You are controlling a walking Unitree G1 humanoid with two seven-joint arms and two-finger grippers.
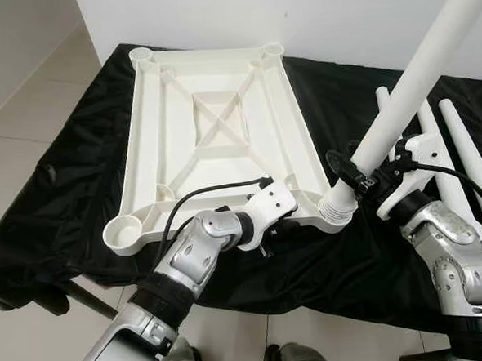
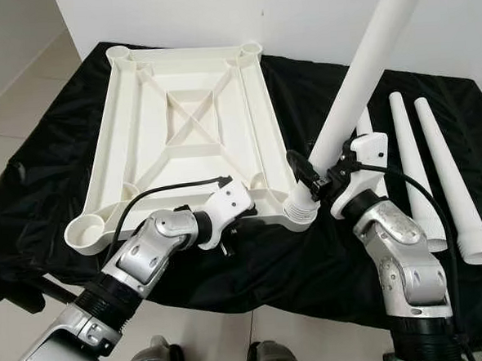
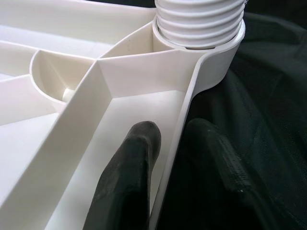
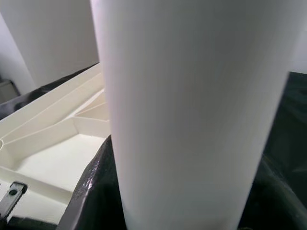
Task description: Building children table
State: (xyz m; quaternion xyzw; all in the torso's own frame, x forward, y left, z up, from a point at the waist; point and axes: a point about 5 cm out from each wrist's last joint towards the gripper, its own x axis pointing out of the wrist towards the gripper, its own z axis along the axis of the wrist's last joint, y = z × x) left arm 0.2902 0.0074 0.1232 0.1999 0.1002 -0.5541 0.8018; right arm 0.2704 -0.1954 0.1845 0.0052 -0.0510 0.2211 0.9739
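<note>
The white table top [image 1: 153, 145] lies upside down on the black cloth, ribs up, with a round socket at each corner. My right gripper [image 1: 363, 177] is shut on a long white leg [image 1: 415, 80], which leans up and to the right. The leg's threaded end [image 1: 338, 207] sits in the near right corner socket. In the right wrist view the leg [image 4: 192, 96] stands between the black fingers. My left gripper [image 3: 172, 158] is shut on the table top's near rim [image 3: 184, 120], one finger inside and one outside, just left of that socket.
Three spare white legs [image 2: 450, 192] lie on the black cloth [image 1: 77, 182] to the right of the table top. The near left socket [image 1: 123, 233] stands open. A white wall is behind the table, with pale floor tiles to the left.
</note>
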